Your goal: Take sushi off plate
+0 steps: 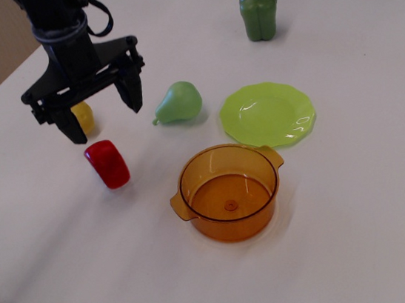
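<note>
The red sushi (107,164) lies on the white table at the left, well away from the lime-green plate (268,114), which holds nothing. My gripper (102,114) hangs open above and slightly behind the sushi, with its two black fingers spread wide and nothing between them. It does not touch the sushi.
A yellow ball (83,117) sits behind the gripper's finger on the image's left. A green pear (179,103) lies left of the plate. A transparent orange two-handled pot (228,191) stands in front of the plate. A green bell pepper (259,12) stands at the back.
</note>
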Robot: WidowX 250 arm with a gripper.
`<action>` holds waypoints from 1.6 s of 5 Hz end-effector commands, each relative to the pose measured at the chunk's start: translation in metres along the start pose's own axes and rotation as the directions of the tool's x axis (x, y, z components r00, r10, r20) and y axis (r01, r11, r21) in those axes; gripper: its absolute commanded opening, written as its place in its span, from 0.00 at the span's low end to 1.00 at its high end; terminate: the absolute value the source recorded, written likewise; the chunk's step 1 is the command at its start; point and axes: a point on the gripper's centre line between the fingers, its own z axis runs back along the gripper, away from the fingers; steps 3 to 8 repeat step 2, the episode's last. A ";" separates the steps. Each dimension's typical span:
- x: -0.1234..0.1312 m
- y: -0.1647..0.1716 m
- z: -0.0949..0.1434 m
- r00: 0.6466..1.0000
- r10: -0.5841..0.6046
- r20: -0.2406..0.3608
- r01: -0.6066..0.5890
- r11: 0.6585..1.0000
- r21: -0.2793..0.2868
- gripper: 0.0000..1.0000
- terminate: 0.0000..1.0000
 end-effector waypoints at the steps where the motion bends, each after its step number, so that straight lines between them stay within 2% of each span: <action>1: 0.009 -0.006 0.017 0.999 -0.003 0.048 0.005 0.999 -0.035 1.00 0.00; 2: 0.009 -0.006 0.017 0.999 -0.003 0.048 0.005 0.999 -0.035 1.00 1.00; 8: 0.009 -0.006 0.017 0.999 -0.003 0.048 0.005 0.999 -0.035 1.00 1.00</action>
